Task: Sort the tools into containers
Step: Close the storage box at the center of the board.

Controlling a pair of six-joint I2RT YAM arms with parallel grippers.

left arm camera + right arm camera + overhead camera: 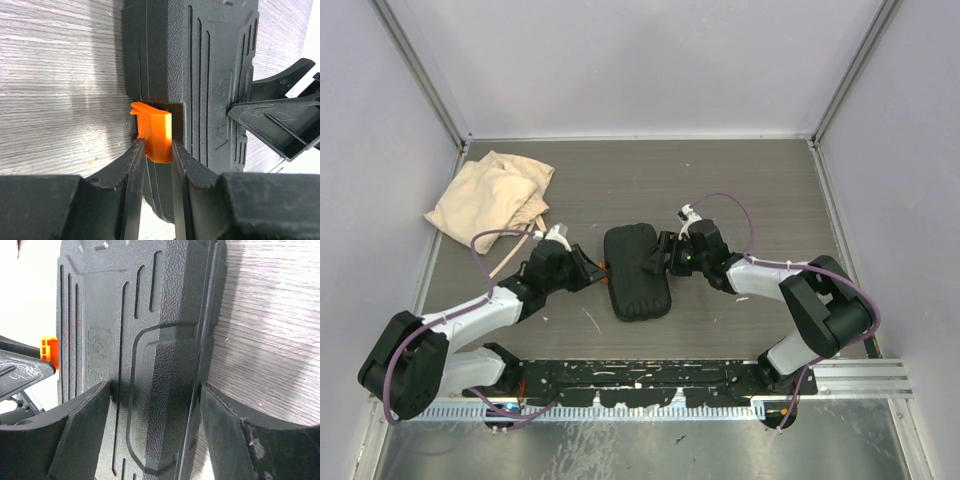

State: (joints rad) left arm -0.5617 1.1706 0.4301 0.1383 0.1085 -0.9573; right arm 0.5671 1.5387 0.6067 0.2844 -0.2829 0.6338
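Note:
A closed black plastic tool case [638, 272] lies flat in the middle of the table. The tools are hidden; none shows in any view. My left gripper [595, 268] is at the case's left edge, shut on the orange latch [155, 132], which sits pinched between my fingertips [158, 150]. My right gripper [663, 256] is at the case's right edge. In the right wrist view its jaws [152, 390] straddle the raised ribbed part of the case [150, 305], one finger on the lid and one at the rim by the table. The orange latch also shows there [49, 351].
A crumpled beige cloth bag [492, 200] with a drawstring lies at the far left of the wood-grain table [750, 190]. Light walls close in the table on three sides. A black rail with the arm bases [640, 375] runs along the near edge.

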